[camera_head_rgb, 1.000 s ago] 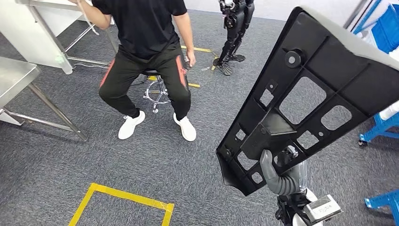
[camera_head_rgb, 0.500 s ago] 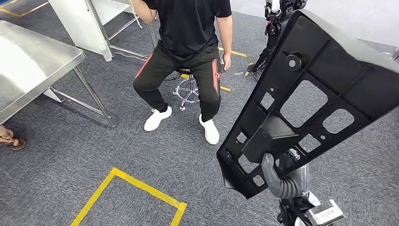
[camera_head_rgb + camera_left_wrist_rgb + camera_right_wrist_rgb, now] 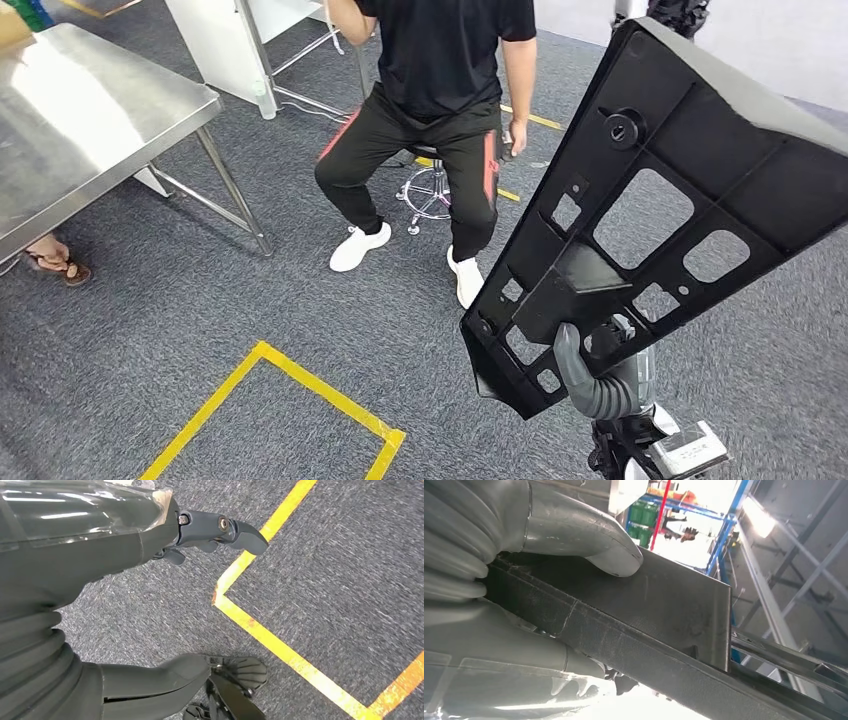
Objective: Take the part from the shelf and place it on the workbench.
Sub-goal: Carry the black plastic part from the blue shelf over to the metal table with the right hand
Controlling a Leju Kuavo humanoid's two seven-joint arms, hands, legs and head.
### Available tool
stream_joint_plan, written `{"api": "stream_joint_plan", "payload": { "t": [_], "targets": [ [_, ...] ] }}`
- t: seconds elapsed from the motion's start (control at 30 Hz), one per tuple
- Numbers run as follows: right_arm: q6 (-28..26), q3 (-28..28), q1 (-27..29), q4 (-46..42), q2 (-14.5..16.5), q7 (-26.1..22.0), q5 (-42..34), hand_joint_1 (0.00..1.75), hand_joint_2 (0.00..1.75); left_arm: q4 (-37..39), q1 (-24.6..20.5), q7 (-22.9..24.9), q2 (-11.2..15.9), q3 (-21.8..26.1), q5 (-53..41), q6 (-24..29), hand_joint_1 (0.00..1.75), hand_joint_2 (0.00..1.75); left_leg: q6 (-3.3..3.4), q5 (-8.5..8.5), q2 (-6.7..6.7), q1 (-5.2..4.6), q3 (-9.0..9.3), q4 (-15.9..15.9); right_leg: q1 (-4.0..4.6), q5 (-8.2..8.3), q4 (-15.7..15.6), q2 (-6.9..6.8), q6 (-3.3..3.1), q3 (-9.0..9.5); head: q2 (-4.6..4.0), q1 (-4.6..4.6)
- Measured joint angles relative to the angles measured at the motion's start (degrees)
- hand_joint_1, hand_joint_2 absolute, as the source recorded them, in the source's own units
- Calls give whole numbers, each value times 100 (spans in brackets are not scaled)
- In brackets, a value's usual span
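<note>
1. At the lower right of the head view, our right hand (image 3: 590, 375) grips the black panel (image 3: 680, 190) by its lower edge; a grey finger wraps up over the rim. In the right wrist view the thumb (image 3: 589, 540) presses flat on the panel's (image 3: 659, 605) dark face, so we log this hand as clenched on the part.
2. The panel is carried in the air, tilted, and runs from the lower right up to the upper right corner of the head view. Its ribbed side with cut-out openings faces the camera.
3. Our left hand (image 3: 200, 535) hangs over the grey carpet (image 3: 350, 555); fingers apart, holding nothing.
4. Yellow tape (image 3: 290, 375) marks a corner on the carpet, lower centre-left of the head view.
5. A steel table (image 3: 90, 130) stands at upper left.
6. Farther off, top centre, a person (image 3: 440, 90) in black sits on a stool (image 3: 430, 190), white shoes on the carpet.
</note>
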Motion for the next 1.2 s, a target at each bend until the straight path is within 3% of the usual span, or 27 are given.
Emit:
{"api": "stream_joint_plan", "payload": {
  "t": [0.07,0.1,0.13,0.2,0.23,0.27,0.3,0.37,0.4,0.47,0.53,0.57,0.63,0.67,0.7,0.77,0.8,0.83,0.9,0.97,1.0,1.07,1.13,1.2],
  "targets": [
    [1,3,2,-1,-4,-6,-7,175,175,0,0,-4,0,1,15,17,0,175,37,11,-96,-15,-9,-17,11,-14,-11,-68,41,17,0,5],
    [2,6,-4,3,-11,-20,-17,175,175,0,1,-15,-1,4,43,40,0,175,95,39,-209,-11,11,-57,11,-109,133,18,64,-27,0,10],
    [2,9,-10,10,-20,-33,-28,175,175,0,-1,-29,-3,12,77,71,0,175,155,67,-342,-5,28,-99,6,-259,411,131,79,-140,0,24],
    [2,13,-23,41,-38,-55,-45,175,175,0,-5,-49,-10,32,143,125,0,175,239,112,-572,19,69,-162,-16,-633,1270,438,80,-549,0,47],
    [2,13,-26,59,-43,-55,-50,175,175,1,-6,-48,-13,39,156,137,0,175,241,112,-654,18,65,-160,-24,-719,1577,474,96,-726,0,56],
    [2,13,-35,78,-49,-55,-56,175,175,1,-3,-38,-16,42,164,136,0,175,240,111,-735,18,65,-155,-33,-705,1675,483,138,-806,0,56],
    [0,13,-53,94,-55,-54,-66,175,175,2,-1,-21,-17,42,164,136,0,175,234,108,-817,21,70,-149,-45,-589,1530,490,200,-766,0,57],
    [-15,14,-111,119,-68,-50,-101,175,175,2,0,35,-15,42,151,158,0,175,199,88,-974,35,75,-116,-98,-201,730,603,326,-434,0,59],
    [-27,17,-141,131,-74,-42,-120,175,175,2,-1,62,-5,43,147,181,0,175,169,72,-1043,30,65,-89,-112,-50,364,700,346,-281,0,65],
    [-53,21,-182,154,-88,-23,-154,175,175,2,0,95,21,48,152,228,0,175,103,58,-1145,15,18,-54,-113,64,62,830,292,-151,0,66],
    [-76,37,-213,181,-109,-12,-180,175,175,2,13,111,46,61,162,291,0,175,50,70,-1217,20,-24,-56,-108,77,72,763,198,-151,0,56],
    [-92,51,-235,194,-120,-10,-193,175,175,3,21,122,57,68,156,359,0,175,25,52,-1153,25,-45,-27,-121,84,66,714,161,-148,0,53],
    [-139,87,-270,210,-131,-8,-219,175,175,4,17,149,74,72,120,559,0,175,-23,-148,-845,30,-200,298,-138,86,50,595,68,-129,0,28],
    [-163,102,-278,219,-137,-5,-223,175,175,4,8,162,74,71,98,647,0,175,-46,-329,-661,31,-368,639,-124,77,48,524,27,-122,0,18],
    [-183,114,-279,229,-144,-3,-226,175,175,4,-2,171,75,70,80,707,0,175,-64,-519,-559,38,-574,1044,-108,66,48,449,-7,-120,0,7],
    [-212,140,-282,258,-159,7,-227,175,175,4,-7,204,76,69,56,788,0,175,-86,-704,-498,57,-891,1628,-88,50,49,294,-34,-117,0,7],
    [-228,155,-285,273,-164,11,-227,175,175,4,-5,236,78,68,41,837,0,175,-88,-633,-485,62,-896,1618,-85,43,49,222,-38,-112,0,7],
    [-250,170,-291,287,-168,15,-229,175,175,4,-3,278,81,68,24,897,0,175,-83,-477,-456,66,-786,1394,-85,36,49,156,-37,-102,0,7],
    [-293,199,-313,310,-177,21,-236,175,175,4,-9,355,94,67,-7,1002,0,175,-58,-126,-264,51,-357,599,-68,9,52,45,-11,-70,0,5],
    [-331,229,-347,326,-200,25,-243,175,175,5,-24,406,107,66,-16,1057,0,175,-12,8,-114,17,-96,101,-23,-26,57,-46,46,-46,0,17],
    [-344,250,-363,334,-213,26,-244,175,175,5,-31,427,110,66,-18,1073,0,175,14,-2,-119,-9,-77,40,-2,-36,50,-96,79,-37,0,25],
    [-359,298,-398,349,-238,29,-246,175,175,7,-28,457,111,66,-17,1095,0,175,90,23,-254,-18,-73,4,9,-57,44,-153,146,-15,0,33],
    [-367,334,-424,361,-264,32,-251,175,175,8,-30,467,108,65,-17,1112,0,175,175,68,-376,8,-35,-52,-5,-191,266,86,171,-95,0,44],
    [-376,344,-433,379,-295,33,-254,175,175,9,-42,470,109,64,-16,1122,0,175,224,91,-501,25,-24,-70,-28,-501,950,399,133,-435,0,67]
  ]
}}
